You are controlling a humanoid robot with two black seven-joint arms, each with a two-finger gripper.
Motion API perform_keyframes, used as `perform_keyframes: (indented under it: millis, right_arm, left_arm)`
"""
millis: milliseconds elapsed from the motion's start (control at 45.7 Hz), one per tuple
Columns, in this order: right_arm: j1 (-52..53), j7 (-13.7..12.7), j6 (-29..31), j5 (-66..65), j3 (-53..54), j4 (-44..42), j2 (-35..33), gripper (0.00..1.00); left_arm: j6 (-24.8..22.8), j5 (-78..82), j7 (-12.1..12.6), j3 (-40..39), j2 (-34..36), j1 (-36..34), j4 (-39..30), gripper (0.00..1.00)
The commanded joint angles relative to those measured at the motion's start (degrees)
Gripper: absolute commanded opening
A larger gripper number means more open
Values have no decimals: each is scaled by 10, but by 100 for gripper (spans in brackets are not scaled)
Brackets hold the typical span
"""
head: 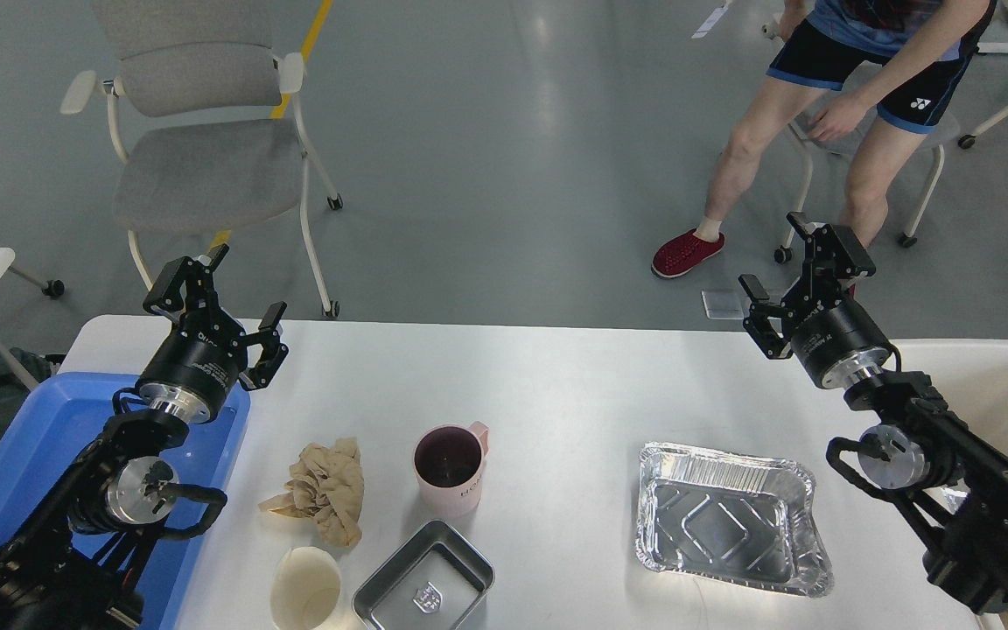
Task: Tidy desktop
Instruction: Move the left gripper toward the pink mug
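Crumpled brown paper wad on large white bench lay nearest left gripper, below-right of it. Both grippers, right gripper included, held wide, empty.

At the upper right of the frame, the seated person's dark blue shorts carry a small white logo. The pink plastic mug at centre bears dark lettering too small to read, and the left gripper's black cylindrical body bears pale lettering, also too small to read.
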Motion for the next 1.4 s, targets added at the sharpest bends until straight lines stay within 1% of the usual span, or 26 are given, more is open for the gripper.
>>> perform_keyframes:
  millis: [0,175,241,306,350,438,569,766,832,898,1007,1029,1160,1226,1292,1379]
  right_arm:
    - [0,0,0,0,0,0,0,100]
    - [-1,0,0,0,0,0,1,100]
    - [-1,0,0,0,0,0,2,100]
    - [-1,0,0,0,0,1,2,100]
    - [-2,0,0,0,0,1,2,100]
    - [-4,0,1,0,0,1,2,100]
    - [-5,0,2,-1,0,1,2,100]
    - [-4,1,2,-2,0,0,8,100]
    - [-5,1,2,-2,0,-1,9,100]
    - [-9,1,2,-1,0,-1,9,100]
    - [-12,1,3,-1,0,0,10,100]
    - [-13,1,3,-1,0,0,10,100]
    - [-15,1,3,-1,0,0,10,100]
    - [-16,1,3,-1,0,0,10,100]
    - [-16,1,3,-1,0,0,10,100]
    - [-19,2,4,-1,0,0,10,100]
  left_arm:
    - [0,2,-1,2,0,2,0,97]
    - [1,-1,0,-6,-12,2,0,97]
    - [7,-5,9,2,-23,4,-2,97]
    - [13,-3,15,12,-16,15,-17,97]
    - [17,3,31,32,-2,22,-32,97]
    - [32,6,66,89,75,29,-69,97]
    - [41,6,69,175,238,43,-144,97]
    - [37,3,77,271,517,38,-281,97]
    - [30,4,85,298,601,32,-311,96]
    - [11,4,99,313,662,29,-333,96]
    - [-26,6,128,316,725,33,-352,95]
    - [-32,6,131,316,735,34,-354,95]
    - [-45,7,131,316,805,40,-359,95]
    - [-63,7,130,316,827,40,-359,95]
    - [-76,7,130,316,835,40,-359,95]
    - [-81,18,130,316,827,38,-359,95]
